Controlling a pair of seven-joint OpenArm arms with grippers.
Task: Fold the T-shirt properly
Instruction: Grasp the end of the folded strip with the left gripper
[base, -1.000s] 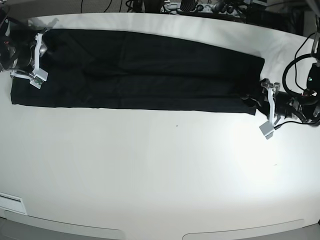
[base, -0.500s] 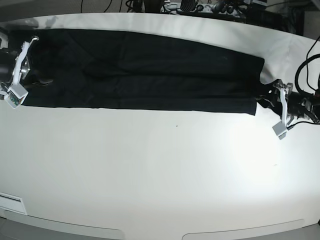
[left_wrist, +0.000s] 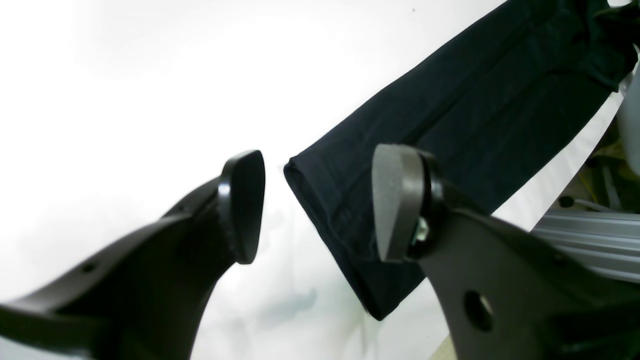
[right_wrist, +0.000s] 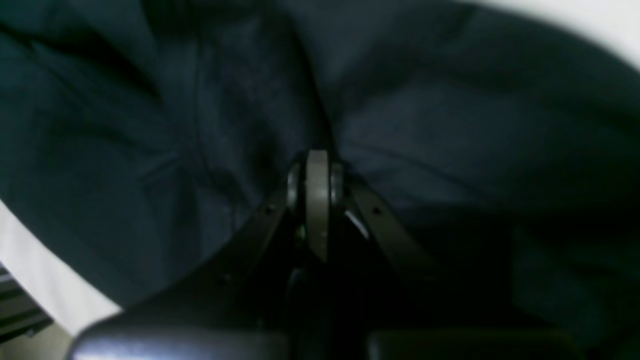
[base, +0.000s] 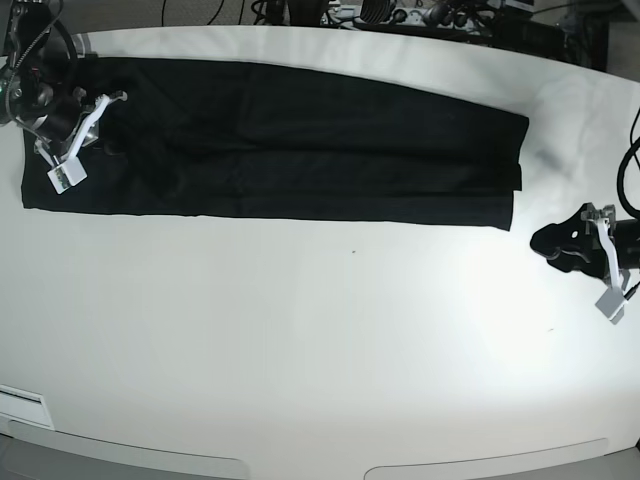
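The black T-shirt (base: 280, 140) lies flat as a long folded strip across the far part of the white table (base: 320, 340). My right gripper (base: 103, 125) is over the shirt's left end. In the right wrist view the gripper (right_wrist: 317, 165) is shut, and creases in the cloth (right_wrist: 450, 125) run to its tips. My left gripper (base: 552, 246) hangs over bare table, apart from the shirt's right end and nearer than it. In the left wrist view the gripper (left_wrist: 315, 205) is open and empty, with the shirt's end (left_wrist: 450, 125) beyond its fingers (left_wrist: 245, 205).
Cables and gear (base: 400, 12) line the table's far edge. A white label (base: 20, 405) lies at the near left corner. A metal rail (left_wrist: 590, 235) shows beside the table in the left wrist view.
My left gripper has drawn back from the shirt's right end, toward the near right. My right gripper swung out past the shirt's left edge and is back over the cloth.
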